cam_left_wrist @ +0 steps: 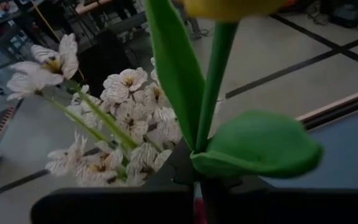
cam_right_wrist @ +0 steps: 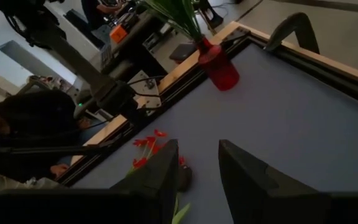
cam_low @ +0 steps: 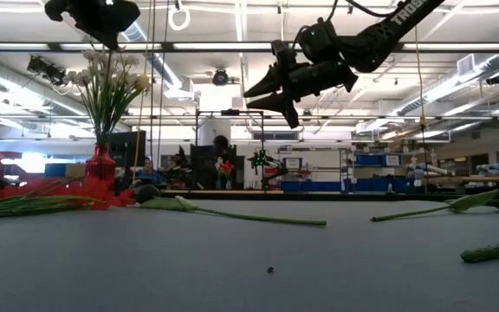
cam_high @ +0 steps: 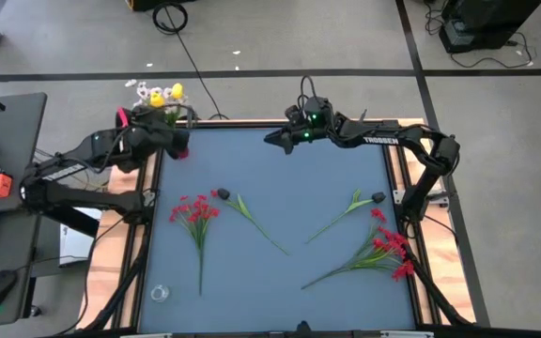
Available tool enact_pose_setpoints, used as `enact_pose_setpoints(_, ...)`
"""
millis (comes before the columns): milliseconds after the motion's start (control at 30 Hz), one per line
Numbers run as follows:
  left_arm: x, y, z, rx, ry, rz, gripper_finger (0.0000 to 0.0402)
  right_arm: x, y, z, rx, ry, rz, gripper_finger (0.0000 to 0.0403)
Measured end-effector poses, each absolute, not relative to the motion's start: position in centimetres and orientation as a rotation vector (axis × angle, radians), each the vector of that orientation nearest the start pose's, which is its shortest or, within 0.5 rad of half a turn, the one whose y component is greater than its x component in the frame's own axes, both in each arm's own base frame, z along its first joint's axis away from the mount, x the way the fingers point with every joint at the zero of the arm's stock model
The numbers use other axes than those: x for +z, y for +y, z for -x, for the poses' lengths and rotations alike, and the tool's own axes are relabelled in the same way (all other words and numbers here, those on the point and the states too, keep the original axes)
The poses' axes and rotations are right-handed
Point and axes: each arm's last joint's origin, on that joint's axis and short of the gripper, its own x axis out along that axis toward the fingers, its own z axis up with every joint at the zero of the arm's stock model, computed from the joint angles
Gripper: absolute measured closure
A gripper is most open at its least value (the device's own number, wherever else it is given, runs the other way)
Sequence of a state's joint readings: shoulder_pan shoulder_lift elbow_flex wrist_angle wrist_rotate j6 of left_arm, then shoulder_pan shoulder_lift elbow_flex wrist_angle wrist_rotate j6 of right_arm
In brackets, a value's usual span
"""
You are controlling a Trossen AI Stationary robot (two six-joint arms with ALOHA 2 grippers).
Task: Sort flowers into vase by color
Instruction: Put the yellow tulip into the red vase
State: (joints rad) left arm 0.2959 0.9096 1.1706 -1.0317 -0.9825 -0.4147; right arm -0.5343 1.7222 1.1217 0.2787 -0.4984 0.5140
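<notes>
1. Red vase [cam_high: 180,150]: far left corner of bench, holding white blossoms [cam_left_wrist: 129,118] and yellow tulip [cam_high: 177,92].
2. Left gripper [cam_high: 169,131]: directly over vase; fingers shut.
3. Right gripper [cam_low: 258,95]: raised at far edge centre, fingers parted, empty.
4. Red sprays [cam_high: 193,212]: lying on bench.

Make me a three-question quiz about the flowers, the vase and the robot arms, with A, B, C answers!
1. Where is the red vase?
A. at a far corner of the table, on the left arm's side
B. in the table's middle
C. on the floor

2. What colours are the flowers in the vase?
A. all red
B. white and yellow
C. blue

3. What is the right gripper doing?
A. squeezing a stem
B. open and empty, above the table
C. inside the vase

Answers: 1 A, the high view shows it at that corner. 2 B, white blossoms and a yellow tulip stand there. 3 B, its fingers are apart with nothing between.
</notes>
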Motion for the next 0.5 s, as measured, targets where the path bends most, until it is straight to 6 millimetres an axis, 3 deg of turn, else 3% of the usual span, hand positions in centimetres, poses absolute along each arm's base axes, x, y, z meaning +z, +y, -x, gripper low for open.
enact_pose_setpoints(500, 37.6, 8.7, -11.9, 1.403, 0.539, 0.104, 0.0392, 24.6, -17.9, -34.0, -0.082, 0.273, -0.649, 0.0280)
